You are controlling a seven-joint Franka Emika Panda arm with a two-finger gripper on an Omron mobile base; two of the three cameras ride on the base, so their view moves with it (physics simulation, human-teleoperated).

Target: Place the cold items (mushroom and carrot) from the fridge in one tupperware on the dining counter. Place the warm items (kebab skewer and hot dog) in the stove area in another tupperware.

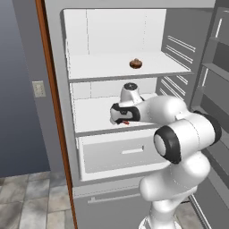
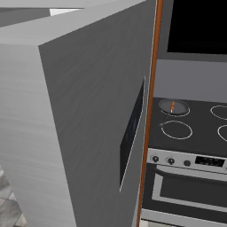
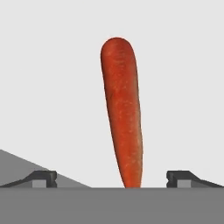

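- Left base view: we see the fridge (image 1: 58, 112) w/ its door swung wide, white interior, two white shelves and a white drawer (image 1: 123, 154) w/ slot handle below them.
- The mushroom (image 1: 136, 63) sits on the upper shelf, toward the right, well apart from the arm.
- The arm reaches in over the lower shelf; the gripper (image 1: 121, 120) is down at shelf level, just above the drawer.
- A bit of red-orange shows right by the hand: that's the carrot (image 1: 126, 121), lying on the lower shelf near its front edge.
- Fingers themselves are too small here to judge.
- A pale wall switch (image 1: 39, 88) is on the blue-grey wall left of the fridge; grey floor tiles below.
- Right base view: the grey outer side of the fridge door (image 2: 80, 124) blocks most of the picture.
- Beyond it, past an orange-brown trim strip, we see a stove (image 2: 190, 146) w/ black top, ring burners, knobs and an oven door.
- A small pan (image 2: 172, 106) sits on the back-left burner w/ a thin reddish item in it; can't tell what it is.
- Hand view: carrot (image 3: 122, 113) lies on the white shelf, running lengthwise away from the hand, narrow tip toward us, centred between the two fingertips (image 3: 43, 177).
- Fingers are spread wide, released, one far on each side of the carrot, neither touching it.
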